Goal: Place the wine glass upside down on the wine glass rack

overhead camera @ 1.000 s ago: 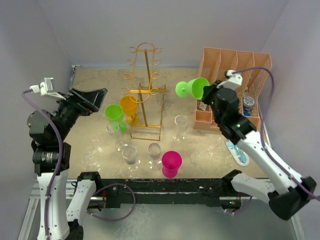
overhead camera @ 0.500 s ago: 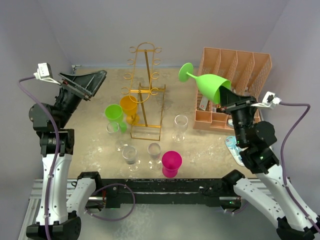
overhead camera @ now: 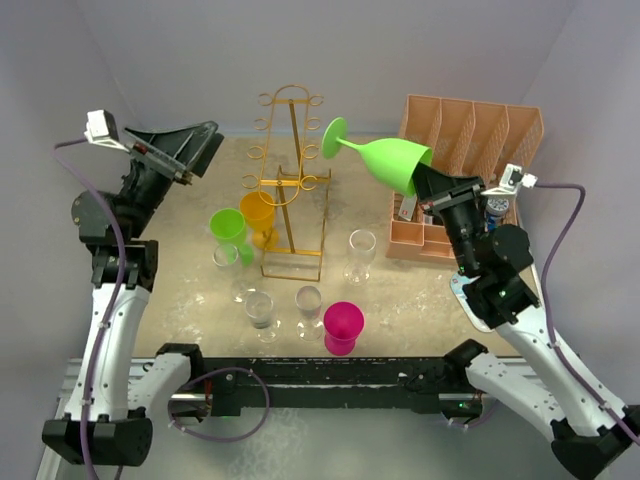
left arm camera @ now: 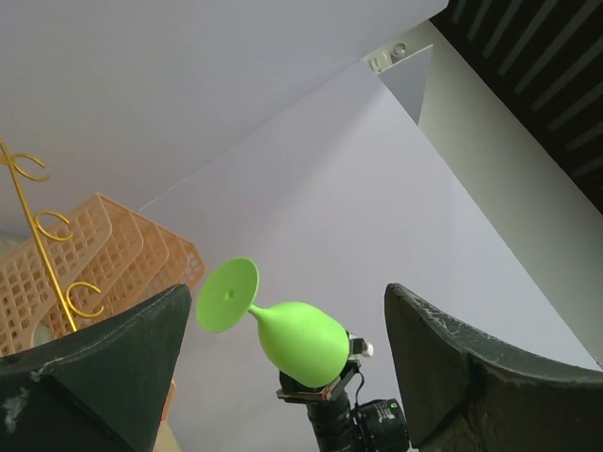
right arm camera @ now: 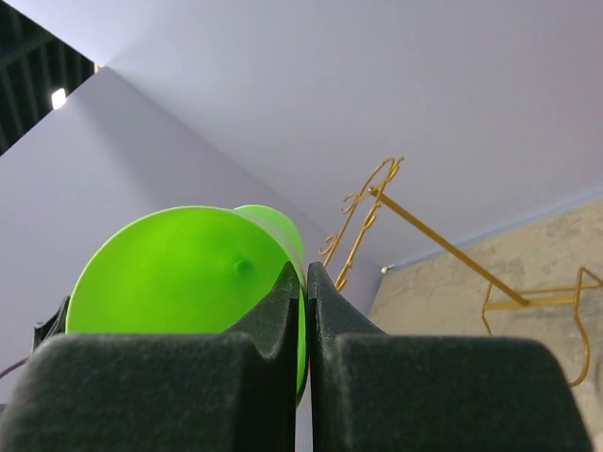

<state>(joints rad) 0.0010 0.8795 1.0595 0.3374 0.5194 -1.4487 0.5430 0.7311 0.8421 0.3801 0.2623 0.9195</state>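
**Green glass in the air, foot aimed at rack: needs a flip before hanging**

Right jaws: nearly closed, pinching the thin rim wall of the wine glass [overhead camera: 388, 160], one finger inside the bowl and one outside. Left jaws: spread wide, empty, raised high at the left side, well apart from everything.

The glass is off the table [overhead camera: 180, 270], lying almost sideways in the air. Its foot points toward the wine glass rack [overhead camera: 293, 170] and its mouth faces the right wrist. The foot is near the rack's upper right hooks, not touching. The peach organizer [overhead camera: 465, 130] sits just behind the right arm.

Step in hand, as I judge it: carry and orient.
- Roll the wrist so the foot ends up on top and the rim points down.
- Line the stem up with the open side of one curled hook and slide in sideways, so the foot rests on the wire.
- Go slow: a rim pinch is a weak hold and the glass could pivot.
- Keep the foot from bumping the light wire frame.
- Stay above the clear glass [overhead camera: 361, 245] standing below.
- Let go only once the foot is seated.
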